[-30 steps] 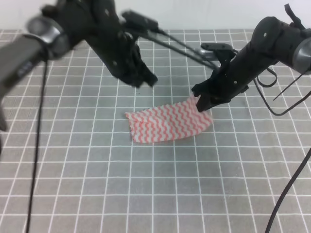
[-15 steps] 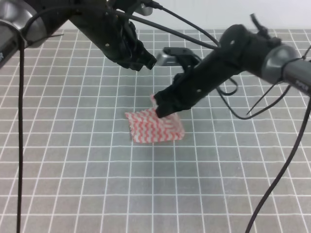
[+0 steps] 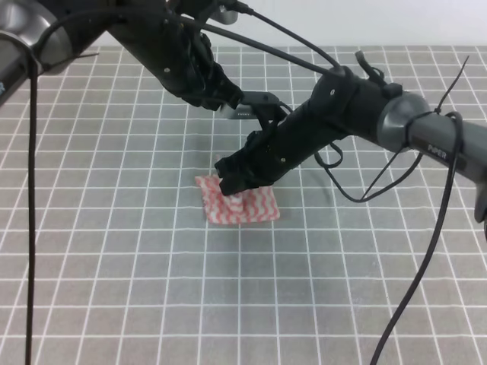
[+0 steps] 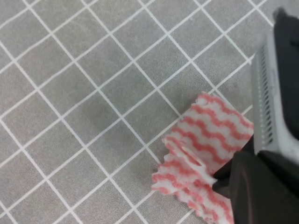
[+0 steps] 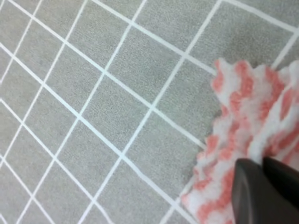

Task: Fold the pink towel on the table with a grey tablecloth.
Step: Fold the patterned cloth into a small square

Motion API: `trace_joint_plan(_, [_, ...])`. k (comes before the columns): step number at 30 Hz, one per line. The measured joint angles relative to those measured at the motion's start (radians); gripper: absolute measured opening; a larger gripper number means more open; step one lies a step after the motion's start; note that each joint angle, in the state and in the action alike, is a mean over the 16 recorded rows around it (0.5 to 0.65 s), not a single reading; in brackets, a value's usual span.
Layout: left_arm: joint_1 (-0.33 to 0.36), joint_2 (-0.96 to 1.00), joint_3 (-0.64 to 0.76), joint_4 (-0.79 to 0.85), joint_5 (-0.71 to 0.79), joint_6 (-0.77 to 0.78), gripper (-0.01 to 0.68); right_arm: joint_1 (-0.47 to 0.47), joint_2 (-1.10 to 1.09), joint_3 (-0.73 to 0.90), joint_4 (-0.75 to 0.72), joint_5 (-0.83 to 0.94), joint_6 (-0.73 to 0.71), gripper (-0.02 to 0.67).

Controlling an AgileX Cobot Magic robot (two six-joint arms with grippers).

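Black cables [image 3: 426, 220] loop off my right arm and hang over the right side of the desk, and another cable [image 3: 30, 190] drops down the far left; neither lies across the cloth. My left arm hangs above and behind the work spot, its left gripper [image 3: 228, 97] well apart from the cloth and touching nothing. From these views I cannot tell whether its jaws are apart or together.

My right gripper [image 3: 230, 185] has reached across the middle and sits low over the small thin cloth with pink-and-white wavy stripes and jagged edges, the pink towel [image 3: 255, 209]. Its dark fingertips [image 5: 261, 186] are pressed together on a bunched layer of the pink towel, pinching it near the left upper part of the cloth.

The pink towel lies near the middle of the desk, doubled over on itself, with its ragged edges [image 4: 180, 154] stacked and rumpled.

The desk [image 3: 152, 289] wears a grey tablecloth printed with a white grid of thin lines. A pale wall [image 3: 380, 23] runs behind the far edge.
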Motion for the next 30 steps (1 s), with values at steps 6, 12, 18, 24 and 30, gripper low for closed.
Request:
trace_joint_plan(6, [0.000,-0.001,0.001,0.001,0.001,0.001,-0.002,0.005,0.019,0.000,0.054,-0.001,-0.031,-0.013])
trace_joint_plan(12, [0.000,-0.002,0.001,0.002,0.001,0.002,-0.002,0.007,0.027,0.000,0.105,0.000,-0.074,0.020])
trace_joint_plan(18, [0.001,-0.002,0.002,0.004,0.003,0.003,-0.002,0.008,0.030,0.000,0.195,0.017,-0.155,0.123])
trace_joint_plan(24, [0.001,0.000,0.002,0.007,0.018,0.007,-0.002,-0.004,0.031,0.000,0.267,0.042,-0.246,0.208])
trace_joint_plan(30, [0.001,0.001,0.002,0.009,0.032,0.011,-0.003,-0.027,0.038,0.002,0.282,0.066,-0.310,0.154])
